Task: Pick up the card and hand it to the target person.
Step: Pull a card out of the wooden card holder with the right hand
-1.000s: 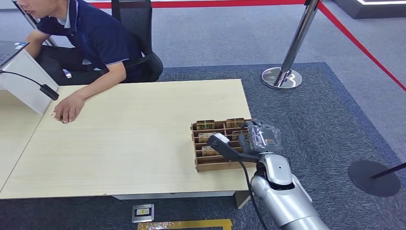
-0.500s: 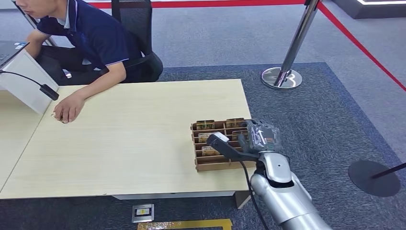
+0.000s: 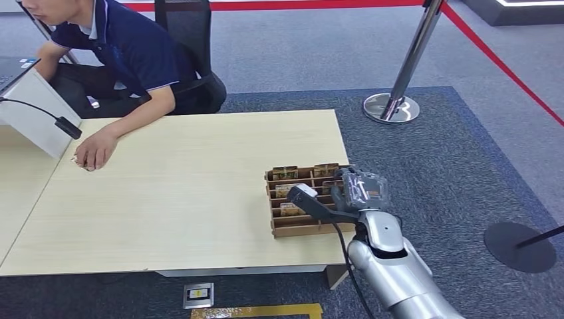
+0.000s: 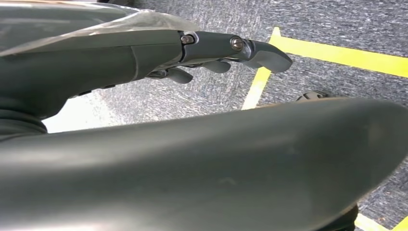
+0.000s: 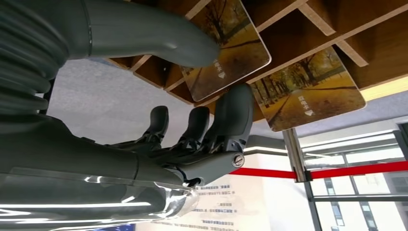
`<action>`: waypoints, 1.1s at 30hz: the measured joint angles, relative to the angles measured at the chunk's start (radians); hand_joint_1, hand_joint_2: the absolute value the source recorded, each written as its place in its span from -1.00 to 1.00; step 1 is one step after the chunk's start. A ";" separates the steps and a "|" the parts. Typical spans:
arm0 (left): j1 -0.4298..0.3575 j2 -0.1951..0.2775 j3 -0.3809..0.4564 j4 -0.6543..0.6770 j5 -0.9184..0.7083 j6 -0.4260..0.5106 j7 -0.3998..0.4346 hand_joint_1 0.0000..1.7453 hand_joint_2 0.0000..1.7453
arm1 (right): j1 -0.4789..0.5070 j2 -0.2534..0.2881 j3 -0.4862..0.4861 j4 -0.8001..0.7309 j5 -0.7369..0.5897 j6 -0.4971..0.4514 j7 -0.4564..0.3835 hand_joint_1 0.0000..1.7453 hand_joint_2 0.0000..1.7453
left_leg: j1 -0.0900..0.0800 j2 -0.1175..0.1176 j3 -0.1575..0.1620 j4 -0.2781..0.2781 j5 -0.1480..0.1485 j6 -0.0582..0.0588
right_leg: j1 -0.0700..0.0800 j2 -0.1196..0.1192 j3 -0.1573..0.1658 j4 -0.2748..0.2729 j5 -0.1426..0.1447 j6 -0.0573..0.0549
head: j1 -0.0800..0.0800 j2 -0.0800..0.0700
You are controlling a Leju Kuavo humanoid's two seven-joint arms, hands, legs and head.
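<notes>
Since a second ago the right hand (image 3: pixel 330 197) has edged slightly closer to the wooden card rack (image 3: pixel 292 228), while the person (image 3: pixel 113 46) and the rack itself stay put.

From the head view, the silver right arm rises from the lower edge and bends over the near right corner of the surface (image 3: pixel 166 193). Its hand hangs over the rack's right side, thumb stretched out toward the middle compartments. Cards stand in several slots. The person sits at the far left corner, one hand (image 3: pixel 95 151) resting on the surface.

At the left wrist, the left hand (image 4: pixel 211 53) hangs beside the robot's body above grey carpet and yellow floor tape (image 4: pixel 332 53), fingers loosely extended and grasping nothing.

At the right wrist, the thumb lies against one card (image 5: pixel 231 43) in the rack and the dark fingers (image 5: pixel 233 115) curl just below its edge, near a second card (image 5: pixel 312 91). Whether the card is actually pinched, I cannot tell.
</notes>
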 joint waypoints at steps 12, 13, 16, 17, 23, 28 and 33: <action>-0.001 0.000 0.000 0.000 0.000 -0.003 -0.008 -1.00 -1.00 | 0.006 -0.001 -0.010 -0.003 0.015 0.000 0.002 0.89 1.00 | 0.000 0.000 0.000 0.000 0.000 0.000 | 0.000 0.000 0.000 0.000 0.000 0.000 | 0.000 0.000; -0.001 0.000 0.000 0.000 0.000 -0.003 -0.009 -1.00 -1.00 | 0.007 -0.001 -0.011 -0.004 0.016 0.000 0.002 0.97 1.00 | 0.000 0.000 0.000 0.000 0.000 0.000 | 0.000 0.000 0.000 0.000 0.000 0.000 | 0.000 0.000; -0.001 0.000 0.000 0.000 0.000 -0.004 -0.011 -1.00 -1.00 | 0.010 -0.002 -0.017 -0.010 0.017 -0.004 -0.001 1.00 1.00 | 0.000 0.000 0.000 0.000 0.000 0.000 | 0.000 0.000 0.000 0.000 0.000 0.000 | 0.000 0.000; -0.001 0.000 0.000 0.000 0.000 -0.005 -0.013 -1.00 -1.00 | 0.012 -0.003 -0.019 -0.014 0.017 -0.006 -0.005 1.00 1.00 | 0.000 0.000 0.001 0.000 0.000 0.000 | 0.000 0.000 0.000 0.000 0.000 0.000 | 0.000 0.000; 0.000 0.001 0.000 0.000 0.001 -0.008 -0.018 -1.00 -1.00 | 0.038 -0.010 -0.023 -0.062 0.018 -0.016 -0.022 1.00 1.00 | 0.000 0.000 0.000 0.000 0.000 0.000 | 0.000 0.000 0.000 0.000 0.000 0.000 | 0.000 0.000; 0.000 0.002 0.000 0.000 0.007 -0.008 -0.021 -1.00 -1.00 | 0.068 -0.021 -0.024 -0.152 0.025 -0.017 -0.034 1.00 1.00 | 0.000 0.000 -0.001 0.000 0.000 0.000 | 0.000 0.000 -0.002 0.000 0.000 0.000 | 0.000 0.000; 0.000 0.001 0.000 0.000 0.012 -0.007 -0.026 -1.00 -1.00 | 0.093 -0.033 -0.023 -0.274 -0.004 0.003 -0.076 1.00 1.00 | 0.000 0.000 -0.002 0.000 0.000 0.000 | 0.000 0.000 -0.003 0.000 0.000 0.000 | 0.000 0.000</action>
